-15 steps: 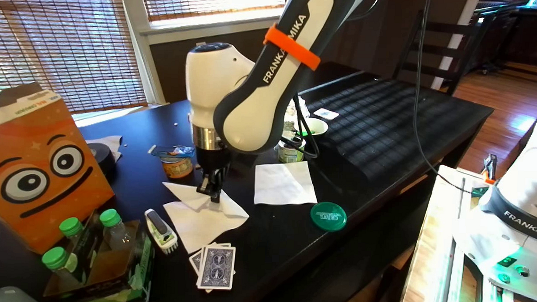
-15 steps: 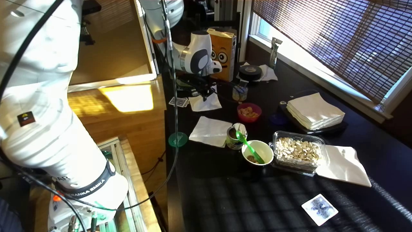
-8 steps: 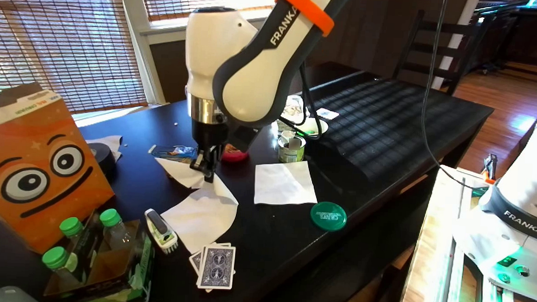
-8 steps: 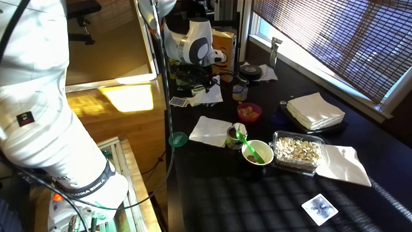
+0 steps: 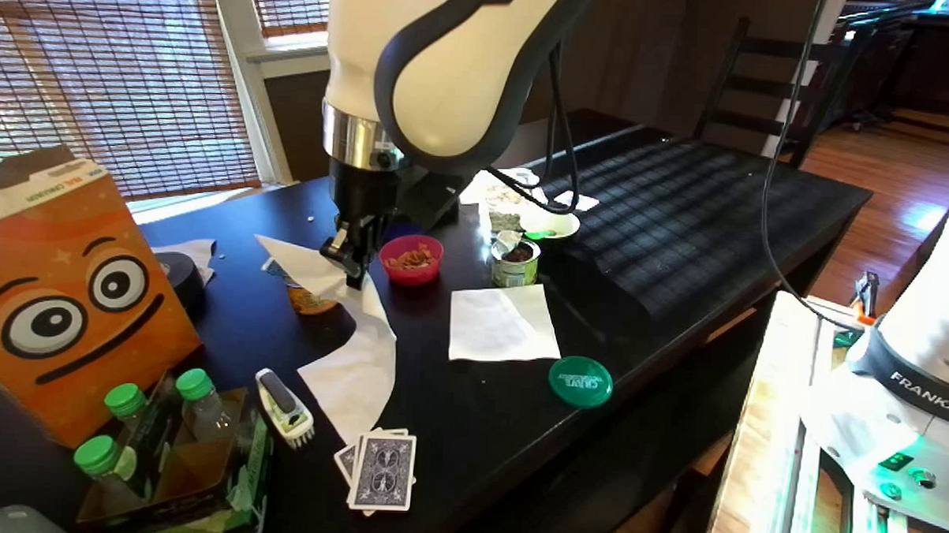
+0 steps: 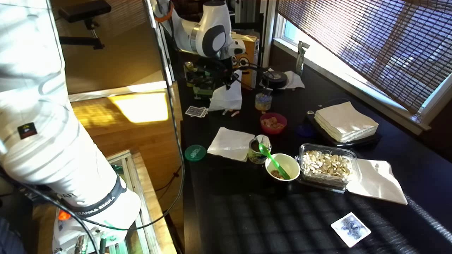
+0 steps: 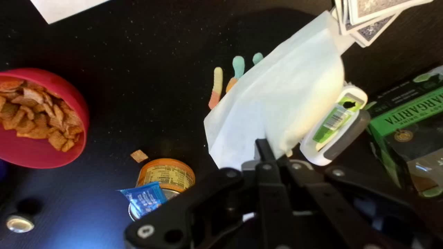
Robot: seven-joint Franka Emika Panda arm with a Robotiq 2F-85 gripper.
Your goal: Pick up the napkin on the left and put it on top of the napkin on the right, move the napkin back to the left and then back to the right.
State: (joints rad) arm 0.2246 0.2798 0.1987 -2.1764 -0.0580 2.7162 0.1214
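Pincer [image 5: 354,282] is clenched on the left napkin [image 5: 360,365], holding its upper part up off the counter [image 5: 477,416]. In an exterior view, clock centred on the pincer: a loose flap sticks out between 9 and 10, the rest slopes down towards 6, and its low end reaches the card stack [image 5: 384,475]. Can't tell which overlaps which there

Right napkin [image 5: 496,330] lies flat on the counter between 3 and 4 o'clock, apart from the left one. Green lid [image 5: 581,382] is just beside it at its 4, opened can [image 5: 514,269] just beside it at its 12

Other stuff around the pincer, same view: red bowl [image 5: 409,274] of brown pieces at 2, near; orange tub [image 5: 309,302] at 8, partly behind the flap; brush [image 5: 284,408] at 7

Wrist view: gummy worms [image 7: 216,88] sit along the left napkin's edge at its 9 to 10 o'clock, one partly hidden by it
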